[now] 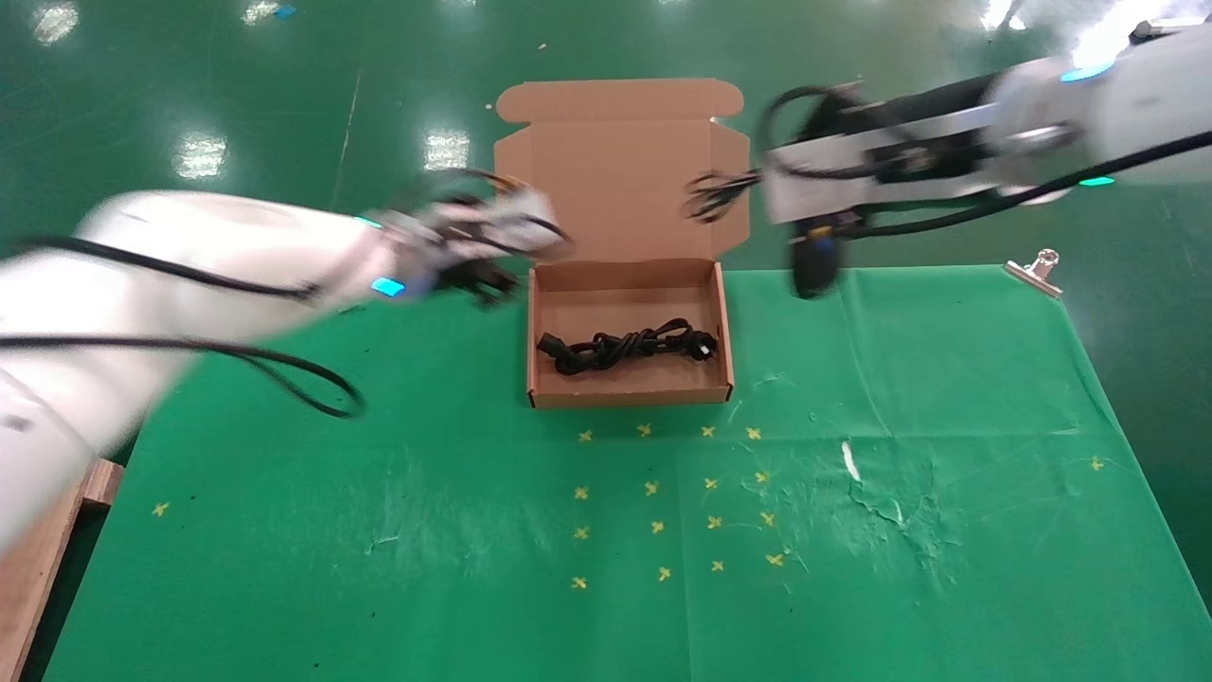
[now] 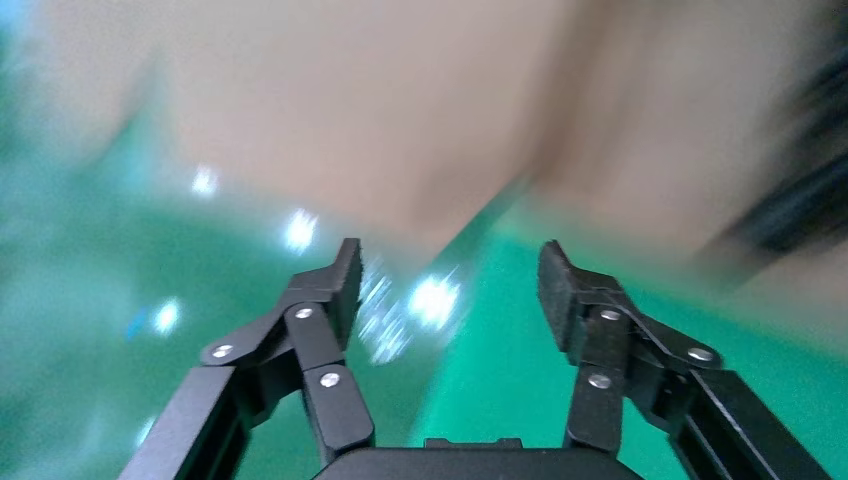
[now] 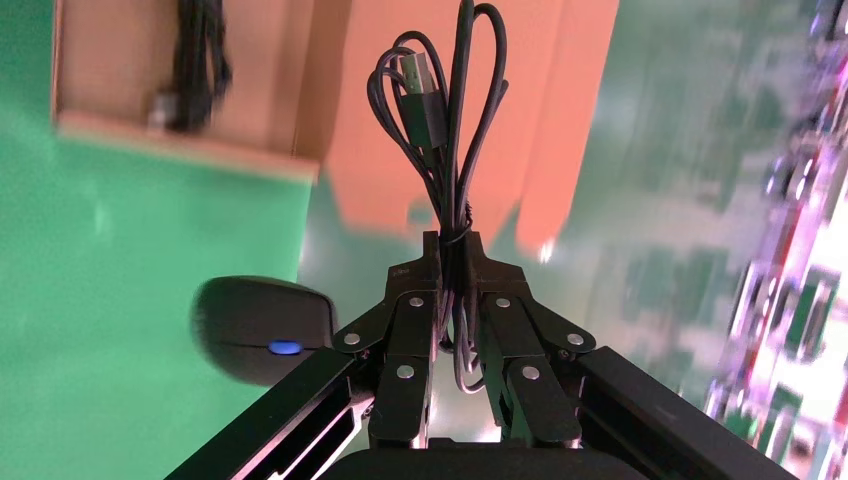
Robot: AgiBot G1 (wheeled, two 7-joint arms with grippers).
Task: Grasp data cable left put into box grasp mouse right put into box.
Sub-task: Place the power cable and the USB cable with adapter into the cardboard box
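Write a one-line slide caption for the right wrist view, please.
Right gripper clamps the mouse's bundled cord; the mouse hangs beside it, box beyond.

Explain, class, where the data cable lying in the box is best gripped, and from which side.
Grip the data cable at its twisted middle, coming straight down from above. It lies flat across the floor of the box, whose walls and raised lid block side approaches; the knotted centre is probably the thickest, most graspable part.
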